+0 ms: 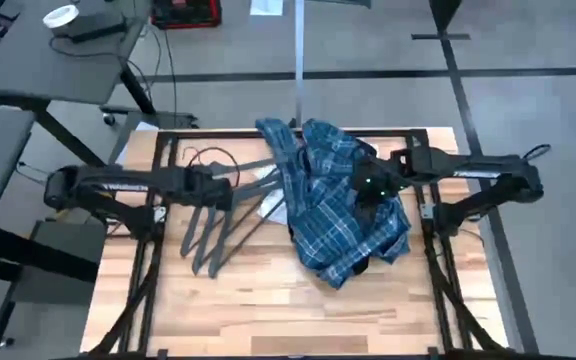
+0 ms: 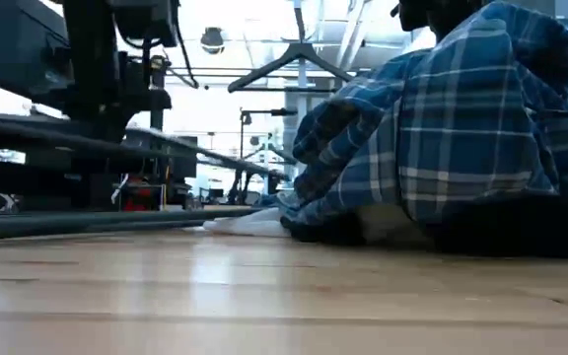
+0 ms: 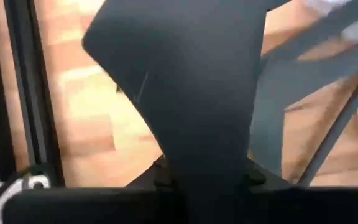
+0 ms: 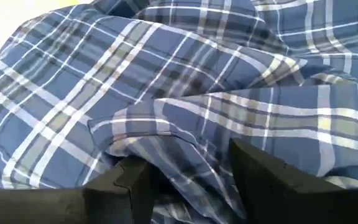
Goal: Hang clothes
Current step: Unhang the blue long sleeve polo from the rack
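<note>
Table, high view: pale wooden tabletop (image 1: 248,300) carried the blue-and-white plaid button-up shirt (image 1: 343,215), heaped; thin dark hangers (image 1: 223,215) lay beside the shirt.
Right wrist view: right gripper (image 4: 188,177) pinched a shirt fold between part-open fingers.
Left wrist view: left gripper (image 3: 204,180) clamped a hanger.
Risk: thin fold might slip free.

Bare wooden table (image 1: 268,310) along the near edge gives my grippers open passage. At centre-right, the heaped plaid shirt (image 1: 343,205) blocks the way, with folds of it pressed between my right gripper (image 4: 188,180) fingers. At centre-left, dark hangers (image 1: 223,225) fan across the boards beside my left gripper (image 1: 230,185).
</note>
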Action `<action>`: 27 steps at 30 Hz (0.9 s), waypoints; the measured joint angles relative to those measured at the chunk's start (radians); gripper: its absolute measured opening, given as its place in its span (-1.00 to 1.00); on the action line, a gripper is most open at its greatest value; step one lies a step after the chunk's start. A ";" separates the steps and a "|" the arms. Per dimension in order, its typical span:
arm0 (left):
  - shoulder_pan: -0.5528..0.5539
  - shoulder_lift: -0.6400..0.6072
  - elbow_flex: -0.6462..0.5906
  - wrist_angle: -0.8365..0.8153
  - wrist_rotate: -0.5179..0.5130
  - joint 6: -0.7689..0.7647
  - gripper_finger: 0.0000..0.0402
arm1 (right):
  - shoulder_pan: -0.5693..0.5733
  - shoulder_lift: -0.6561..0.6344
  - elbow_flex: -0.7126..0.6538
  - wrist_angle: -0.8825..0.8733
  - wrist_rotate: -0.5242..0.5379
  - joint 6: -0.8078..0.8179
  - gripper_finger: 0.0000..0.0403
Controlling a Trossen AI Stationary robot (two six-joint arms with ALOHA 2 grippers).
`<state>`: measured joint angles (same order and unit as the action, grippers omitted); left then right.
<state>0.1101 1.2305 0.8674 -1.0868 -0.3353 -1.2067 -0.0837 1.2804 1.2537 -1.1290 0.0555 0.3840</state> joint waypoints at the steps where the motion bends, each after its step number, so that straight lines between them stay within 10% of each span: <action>1: 0.000 0.000 -0.005 -0.002 0.022 0.006 -0.68 | 0.000 0.000 0.000 0.000 0.000 0.000 -0.12; 18: 0.009 -0.006 0.004 -0.052 0.415 0.310 -0.28 | -0.002 0.000 0.003 -0.006 -0.008 0.020 -0.12; 27: -0.023 -0.020 0.328 -0.166 0.464 0.492 -0.28 | 0.014 -0.005 0.208 -0.092 -0.014 -0.093 -0.12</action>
<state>0.0867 1.2101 1.1950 -1.2525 0.1287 -0.7149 -0.0698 1.2751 1.4617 -1.2214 0.0413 0.2913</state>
